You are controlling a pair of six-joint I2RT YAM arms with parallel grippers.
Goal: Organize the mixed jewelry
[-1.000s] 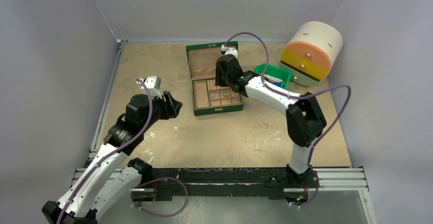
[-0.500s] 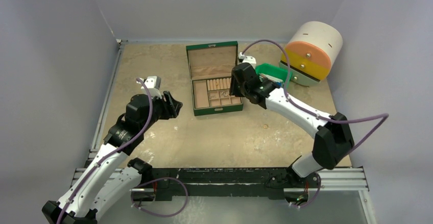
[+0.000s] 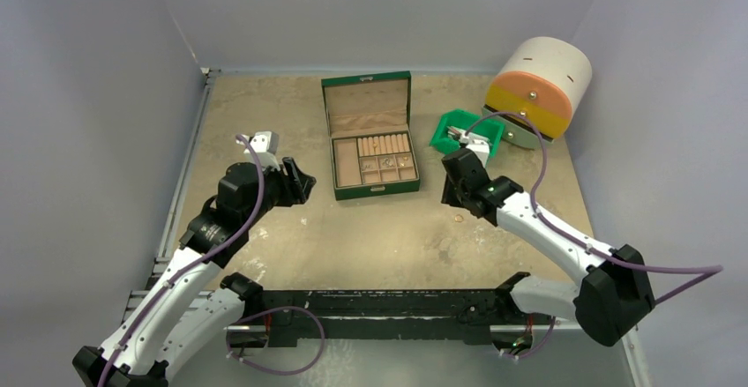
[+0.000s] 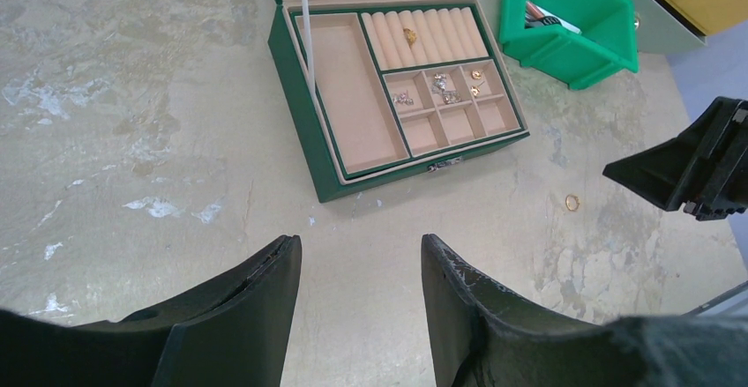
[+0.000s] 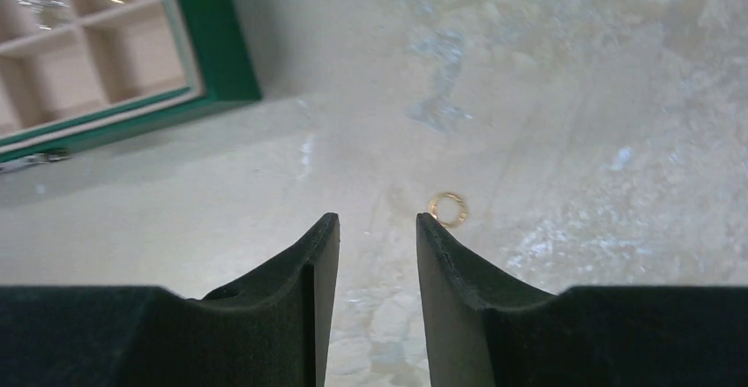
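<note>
A small gold ring (image 3: 458, 218) lies alone on the table right of the green jewelry box (image 3: 370, 182). It also shows in the left wrist view (image 4: 572, 202) and the right wrist view (image 5: 447, 209). My right gripper (image 5: 377, 224) is open and empty, low over the table (image 3: 452, 196), with the ring just beyond its right fingertip. In the box, a gold ring (image 4: 410, 34) sits in the ring rolls, and silvery pieces (image 4: 444, 96) and a gold piece (image 4: 476, 74) lie in small compartments. My left gripper (image 4: 360, 250) is open and empty, left of the box (image 3: 304, 181).
A green plastic bin (image 3: 467, 131) holding items stands right of the box. Behind it is a round drawer unit (image 3: 536, 92) with orange and yellow fronts. The box lid (image 3: 367, 100) stands open at the back. Grey walls enclose the table.
My right arm has swung from over the box's right side toward the near right, and its gripper is now low beside the loose gold ring. The left arm has not moved.
</note>
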